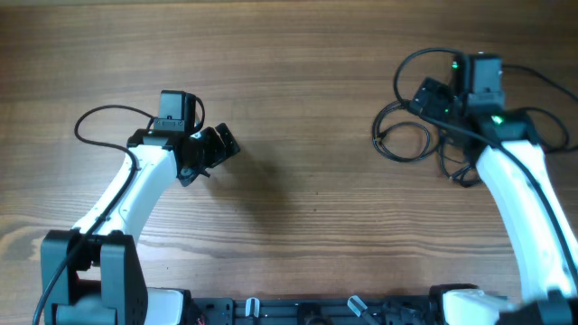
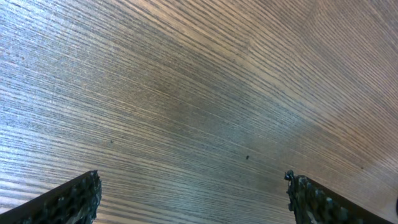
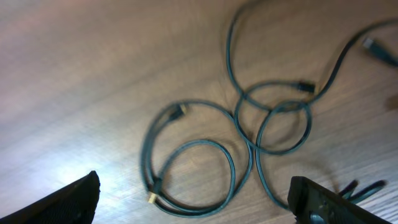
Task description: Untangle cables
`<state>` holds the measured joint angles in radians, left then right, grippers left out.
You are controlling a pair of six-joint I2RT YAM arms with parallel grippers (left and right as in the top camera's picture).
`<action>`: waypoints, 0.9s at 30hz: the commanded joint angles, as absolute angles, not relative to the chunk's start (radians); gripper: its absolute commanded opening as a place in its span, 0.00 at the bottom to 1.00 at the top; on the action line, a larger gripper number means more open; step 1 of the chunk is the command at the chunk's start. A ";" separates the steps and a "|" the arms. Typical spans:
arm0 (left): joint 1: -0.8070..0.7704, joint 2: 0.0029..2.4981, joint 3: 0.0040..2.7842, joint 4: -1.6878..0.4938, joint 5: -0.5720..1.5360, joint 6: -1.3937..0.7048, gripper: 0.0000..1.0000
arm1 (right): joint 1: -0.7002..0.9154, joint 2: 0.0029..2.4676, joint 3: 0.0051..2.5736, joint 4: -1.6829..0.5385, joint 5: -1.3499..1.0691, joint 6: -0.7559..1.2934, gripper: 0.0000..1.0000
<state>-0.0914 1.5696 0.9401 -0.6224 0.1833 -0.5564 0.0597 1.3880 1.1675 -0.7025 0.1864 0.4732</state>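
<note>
While both jaws gape, cables [image 3: 250, 144] lie looped

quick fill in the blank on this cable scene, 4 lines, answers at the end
1. The cables lie on the ____ half of the table.
2. The left gripper and the right gripper both have their jaws ____.
3. The table shows ____ grain.
4. The cables are held by ____ gripper.

Missing words: right; open; wood; neither
</note>
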 commanded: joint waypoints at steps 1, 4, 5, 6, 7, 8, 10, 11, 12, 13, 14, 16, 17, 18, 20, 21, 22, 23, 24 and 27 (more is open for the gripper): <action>-0.089 1.560 0.949 -0.621 0.177 -0.562 1.00 | 0.059 1.248 1.169 -0.701 0.182 0.471 1.00; -0.089 1.560 0.949 -0.621 0.177 -0.562 1.00 | 0.059 1.109 1.170 -0.701 0.182 0.471 1.00; -0.089 1.560 0.949 -0.621 0.177 -0.562 1.00 | 0.059 1.062 1.169 -0.701 0.182 0.471 1.00; -0.089 1.560 0.949 -0.621 0.177 -0.562 1.00 | 0.059 1.023 1.169 -0.701 0.182 0.472 1.00; -0.089 1.560 0.949 -0.621 0.177 -0.562 1.00 | 0.059 0.998 1.169 -0.701 0.182 0.472 1.00; -0.089 1.560 0.949 -0.621 0.177 -0.562 1.00 | 0.059 0.957 1.169 -0.702 0.182 0.472 1.00; -0.089 1.560 0.949 -0.621 0.177 -0.562 1.00 | 0.059 0.879 1.169 -0.702 0.182 0.472 1.00; -0.089 1.560 0.949 -0.621 0.177 -0.562 1.00 | 0.059 0.837 1.170 -0.703 0.182 0.472 1.00; -0.089 1.560 0.949 -0.621 0.177 -0.562 1.00 | 0.059 0.799 1.169 -0.705 0.182 0.472 1.00; -0.089 1.560 0.949 -0.621 0.177 -0.562 1.00 | 0.059 0.770 1.169 -0.705 0.182 0.472 1.00; -0.089 1.560 0.949 -0.621 0.177 -0.562 1.00 | 0.059 0.744 1.169 -0.706 0.182 0.472 1.00; -0.089 1.560 0.949 -0.621 0.177 -0.562 1.00 | 0.059 0.662 1.169 -0.725 0.199 0.471 1.00; -0.089 1.560 0.949 -0.621 0.177 -0.562 1.00 | 0.059 0.625 1.169 -0.734 0.214 0.471 1.00; -0.089 1.560 0.949 -0.621 0.177 -0.562 1.00 | 0.059 0.597 1.169 -0.748 0.216 0.471 1.00; -0.089 1.560 0.949 -0.621 0.177 -0.562 1.00 | 0.059 0.501 1.169 -0.786 0.217 0.471 1.00; -0.089 1.560 0.949 -0.621 0.177 -0.562 1.00 | 0.059 0.463 1.169 -0.791 0.217 0.472 1.00; -0.089 1.560 0.949 -0.621 0.177 -0.562 1.00 | 0.062 0.424 1.169 -0.802 0.217 0.471 1.00; -0.089 1.560 0.949 -0.621 0.177 -0.562 1.00 | 0.064 0.394 1.169 -0.815 0.217 0.471 1.00; -0.089 1.560 0.949 -0.621 0.177 -0.562 1.00 | 0.064 0.366 1.169 -0.832 0.217 0.471 1.00; -0.089 1.560 0.949 -0.621 0.177 -0.562 1.00 | 0.064 0.300 1.169 -0.906 0.217 0.474 1.00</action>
